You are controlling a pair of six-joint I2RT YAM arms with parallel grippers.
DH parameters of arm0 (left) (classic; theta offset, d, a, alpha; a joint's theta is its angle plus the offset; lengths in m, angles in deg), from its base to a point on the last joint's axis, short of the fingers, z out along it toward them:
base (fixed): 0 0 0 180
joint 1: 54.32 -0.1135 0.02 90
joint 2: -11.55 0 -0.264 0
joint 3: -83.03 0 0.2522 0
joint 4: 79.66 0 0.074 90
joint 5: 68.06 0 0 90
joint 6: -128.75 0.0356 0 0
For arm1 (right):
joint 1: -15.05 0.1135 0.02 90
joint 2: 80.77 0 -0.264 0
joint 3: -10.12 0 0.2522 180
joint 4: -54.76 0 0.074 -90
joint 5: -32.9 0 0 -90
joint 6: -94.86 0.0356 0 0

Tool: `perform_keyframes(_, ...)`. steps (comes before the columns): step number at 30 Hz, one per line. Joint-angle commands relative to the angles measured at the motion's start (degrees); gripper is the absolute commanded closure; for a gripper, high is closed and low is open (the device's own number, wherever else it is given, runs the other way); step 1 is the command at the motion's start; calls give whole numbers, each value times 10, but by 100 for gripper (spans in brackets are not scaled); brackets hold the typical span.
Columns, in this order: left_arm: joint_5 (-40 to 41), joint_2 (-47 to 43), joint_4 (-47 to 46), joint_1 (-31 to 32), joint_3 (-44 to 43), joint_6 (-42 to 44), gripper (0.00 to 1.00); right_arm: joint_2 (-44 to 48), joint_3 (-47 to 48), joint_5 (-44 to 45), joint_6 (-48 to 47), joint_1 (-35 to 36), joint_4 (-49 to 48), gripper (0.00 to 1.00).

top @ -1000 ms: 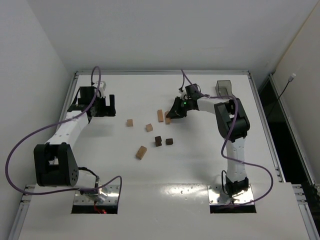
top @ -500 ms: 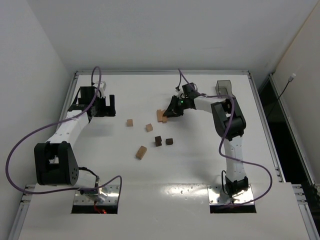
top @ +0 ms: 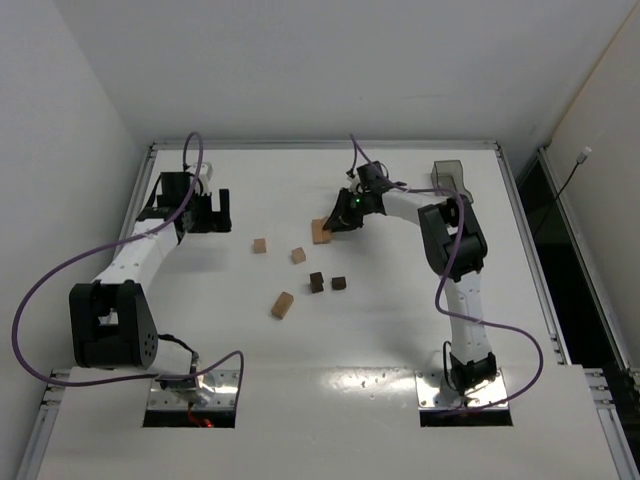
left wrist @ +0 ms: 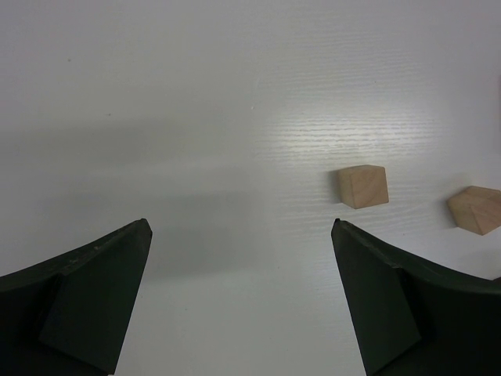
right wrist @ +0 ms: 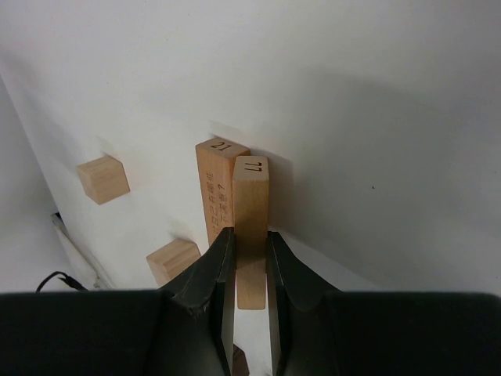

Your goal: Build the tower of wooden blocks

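Changed: my right tool [top: 343, 213] has moved toward the left of the top view. The long tan block [right wrist: 250, 192] it carries now sits side by side with the second long tan block [right wrist: 217, 184], touching or nearly so. A second ago the two lay apart.
Right tool: narrow, pinching the long tan block by its long sides.
Left tool [left wrist: 241, 227]: wide, nothing between its fingers, hanging over bare desk [left wrist: 196, 94] at the upper left of the top view, where it was a second ago.
Tower: none standing yet. The long pair lies just above centre in the top view, the tan cubes [top: 259, 245] to its lower left, the dark cubes [top: 316, 282] near centre, and one loose tan block [top: 283, 305] below those.
Meaning: I judge the pair to be the base layer. Letting go comes next, then fetching cubes to stack on it.
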Motion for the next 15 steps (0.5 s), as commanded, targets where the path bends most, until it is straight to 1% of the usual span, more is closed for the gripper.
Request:
perform_keyframes(1, -2, -3, -4, -8, -20, -3, 0, -15, 12, 47, -4, 6, 36, 96)
perform_keyframes(2, -2, -3, -4, -8, -20, -3, 0, -15, 12, 47, -4, 6, 36, 94)
perform_keyframes(3, -2, -3, -4, -8, -20, -3, 0, -15, 12, 47, -11, 6, 36, 89)
perform_keyframes(6, -8, -3, -4, -8, -20, -3, 0, -15, 12, 47, -11, 6, 42, 80)
perform_keyframes(7, -8, -3, -4, -8, -20, -3, 0, -15, 12, 47, -11, 6, 42, 73)
perform_keyframes(9, -8, -3, -4, -8, -20, -3, 0, -9, 12, 52, -11, 6, 42, 66)
perform_keyframes(10, -8, -3, -4, -8, -20, -3, 0, -9, 6, 52, -11, 6, 47, 61)
perform_keyframes(13, -8, 2, -4, -8, -25, -3, 0, -4, 1, 52, -11, 6, 47, 58)
perform_keyframes(15, -13, 2, -4, -8, -25, -3, 0, -4, -4, 52, -16, 6, 47, 58)
